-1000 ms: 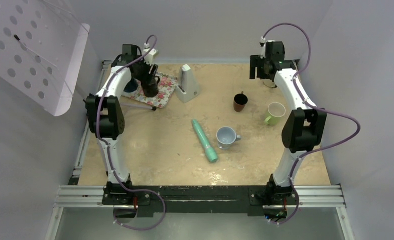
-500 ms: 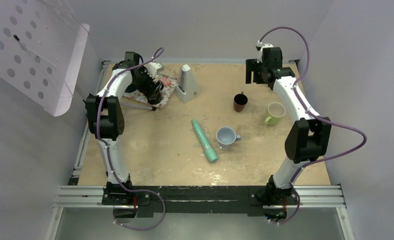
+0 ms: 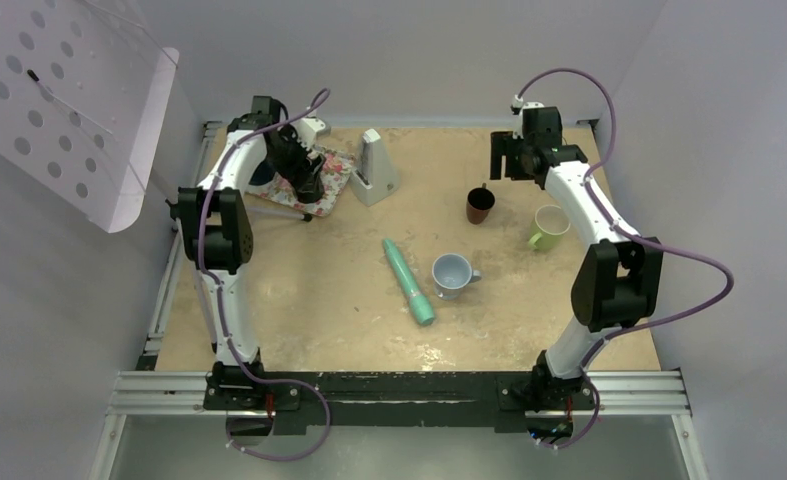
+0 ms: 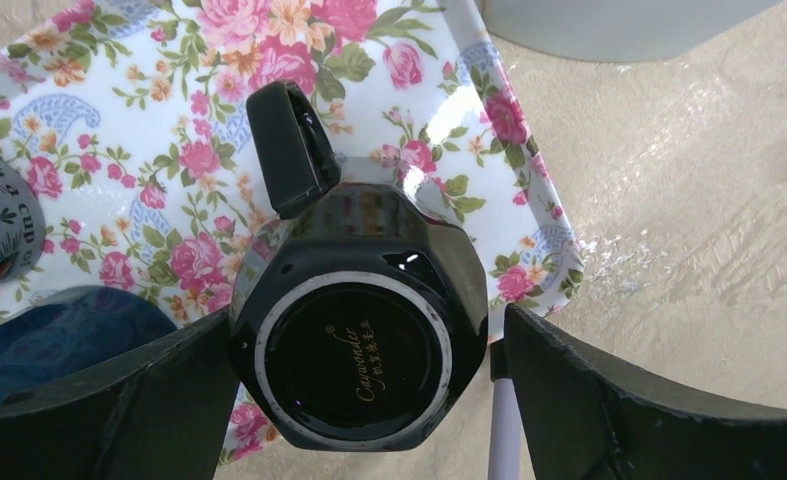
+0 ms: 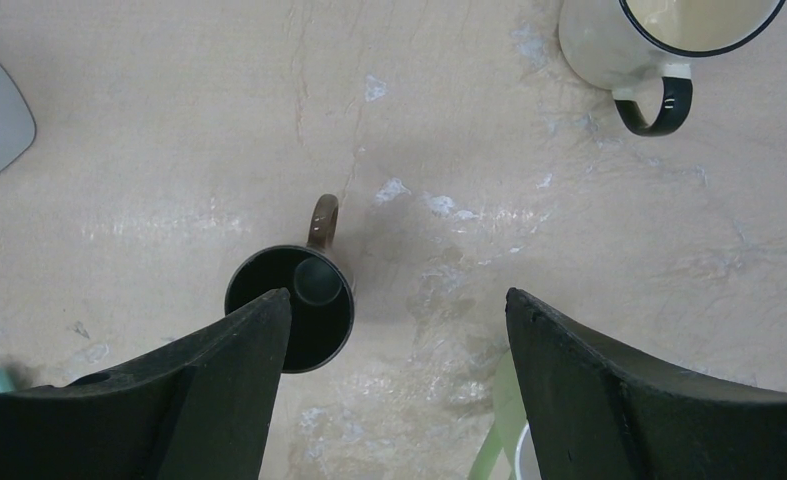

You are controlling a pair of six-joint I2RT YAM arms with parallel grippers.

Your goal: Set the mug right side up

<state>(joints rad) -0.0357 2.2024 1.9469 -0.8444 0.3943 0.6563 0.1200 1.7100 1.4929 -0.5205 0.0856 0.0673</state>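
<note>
A glossy black mug (image 4: 359, 350) stands upside down on the floral tray (image 4: 119, 120), its ringed base facing up and its handle (image 4: 289, 150) pointing toward the tray's middle. My left gripper (image 4: 369, 315) is open and straddles the mug: the left finger lies against its side, while the right finger stands off with a small gap. From above, the left gripper (image 3: 305, 180) covers the mug at the tray's (image 3: 337, 168) near edge. My right gripper (image 5: 399, 300) hangs open over bare table with nothing between its fingers.
An upright brown mug (image 5: 319, 300) sits under the right gripper's left finger. Nearby are a green mug (image 3: 549, 226) and a cream mug (image 5: 619, 40). A blue-grey mug (image 3: 452, 273) and teal cylinder (image 3: 409, 281) lie mid-table. A white stand (image 3: 375, 168) sits beside the tray.
The left gripper's jaws have spread wider and its wrist has settled around the black mug. The right wrist has drifted a little left and toward the brown mug.
</note>
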